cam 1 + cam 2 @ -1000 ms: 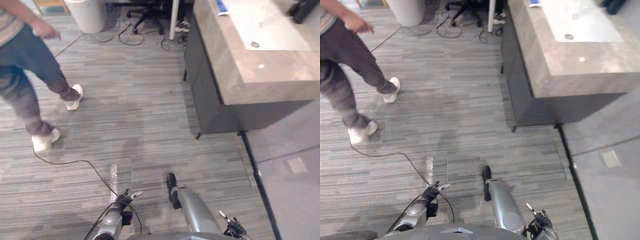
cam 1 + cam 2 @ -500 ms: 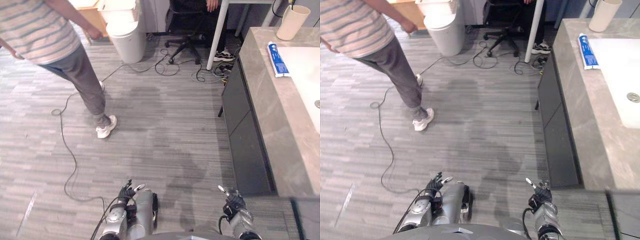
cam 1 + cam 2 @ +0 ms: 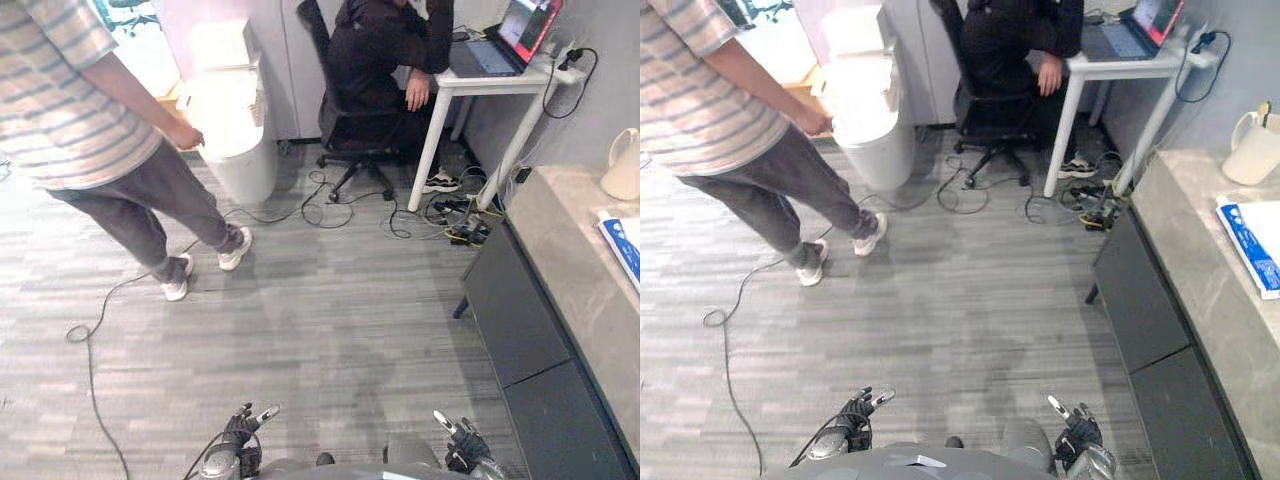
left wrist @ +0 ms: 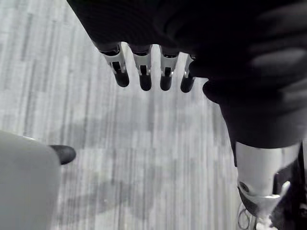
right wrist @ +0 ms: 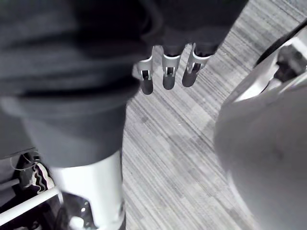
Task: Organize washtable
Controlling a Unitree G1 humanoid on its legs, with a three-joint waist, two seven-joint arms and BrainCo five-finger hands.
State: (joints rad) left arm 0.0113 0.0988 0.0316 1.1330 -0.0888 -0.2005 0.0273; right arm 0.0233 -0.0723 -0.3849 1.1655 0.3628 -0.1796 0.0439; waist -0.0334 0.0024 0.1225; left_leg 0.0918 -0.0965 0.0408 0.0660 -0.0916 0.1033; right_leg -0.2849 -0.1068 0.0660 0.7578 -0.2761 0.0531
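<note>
I am seeing the left hand's fingers (image 4: 145, 76) hanging straight, side by side, holding nothing, with bare grey floor (image 4: 144, 158) lying past their tips. The right hand's fingers (image 5: 168, 76) are hanging the same way, straight, close together and empty. Both the left hand (image 3: 241, 428) and right hand (image 3: 463, 447) are riding low over the floor.

The washtable (image 3: 1200, 270) is standing well apart from both, off beyond the right fingers. A blue and white pack (image 3: 1252, 245) is lying flat on its top, and a cream jug (image 3: 1252, 150) is standing farther along.

Far ahead of the left fingers, a person in a striped shirt (image 3: 60, 110) is standing by a white toilet (image 3: 235, 120). Another person (image 3: 380, 50) is sitting at a white desk (image 3: 490, 80) with a laptop (image 3: 510, 35).

As I am judging it, the step is the approach. I should be turning right, squaring up to the washtable and keeping both hands relaxed until the pack is within reach.

The pack is carrying print, but it is too small for me to read.
</note>
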